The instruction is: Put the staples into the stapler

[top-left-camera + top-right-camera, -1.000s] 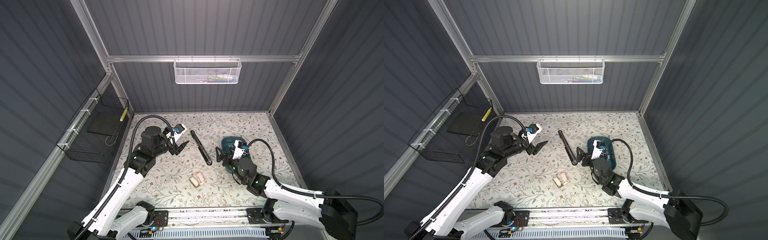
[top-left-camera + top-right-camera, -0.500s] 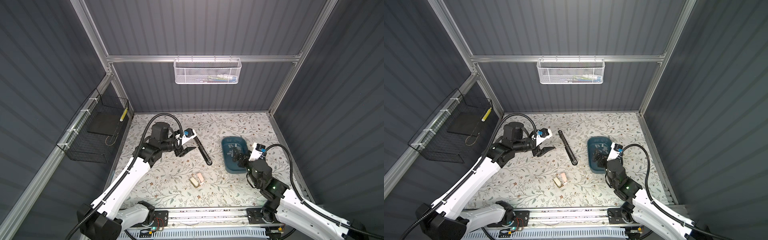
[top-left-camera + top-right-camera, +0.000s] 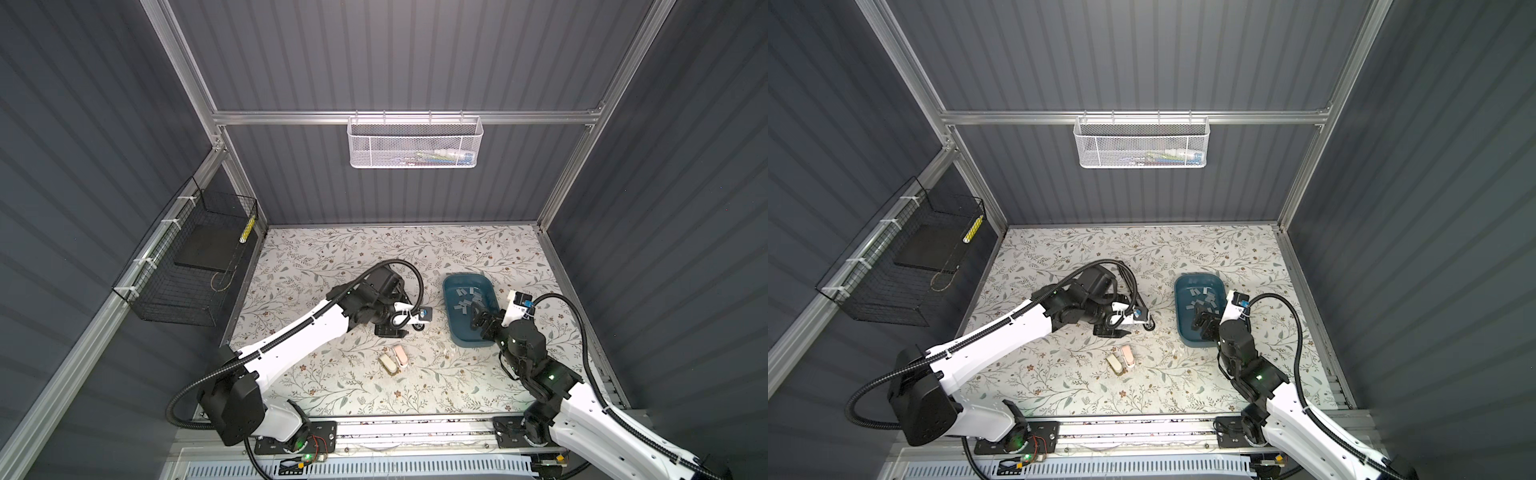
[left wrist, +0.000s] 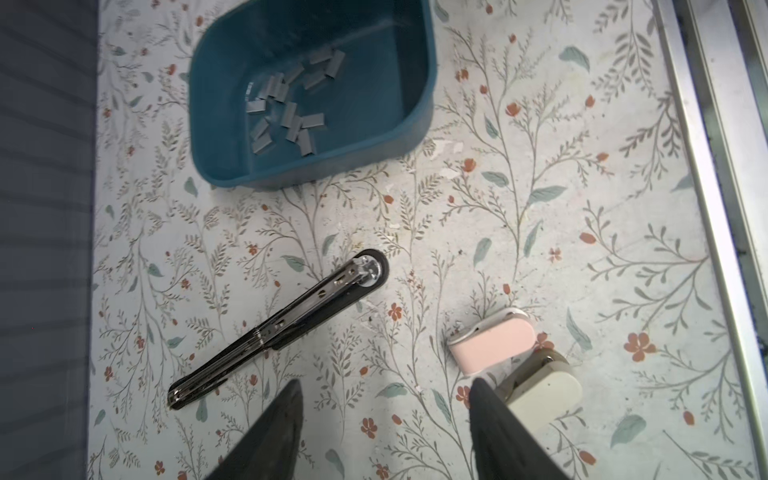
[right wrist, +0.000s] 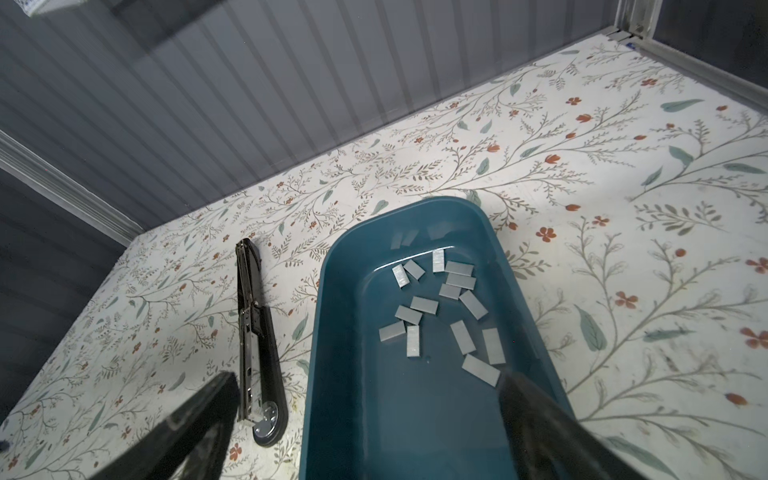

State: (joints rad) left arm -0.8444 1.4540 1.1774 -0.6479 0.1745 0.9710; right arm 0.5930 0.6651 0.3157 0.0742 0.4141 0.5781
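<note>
In a top view, your left end effector [image 3: 390,332] hung open and empty beside the teal tray [image 3: 465,276], while your right end effector [image 3: 477,319] gaped wide over it. Left wrist view: the unfolded stapler [image 4: 282,328] lay near the tray. Right wrist view: the staples [image 5: 424,304] lay scattered inside the tray.

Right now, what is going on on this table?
Nothing is held yet. The left gripper hangs open close to the black stapler, which lies unfolded flat on the floral table. The right gripper hangs open over the near end of the teal tray, where the staple strips lie loose. A pink stapler and a cream stapler lie nearby.
</note>
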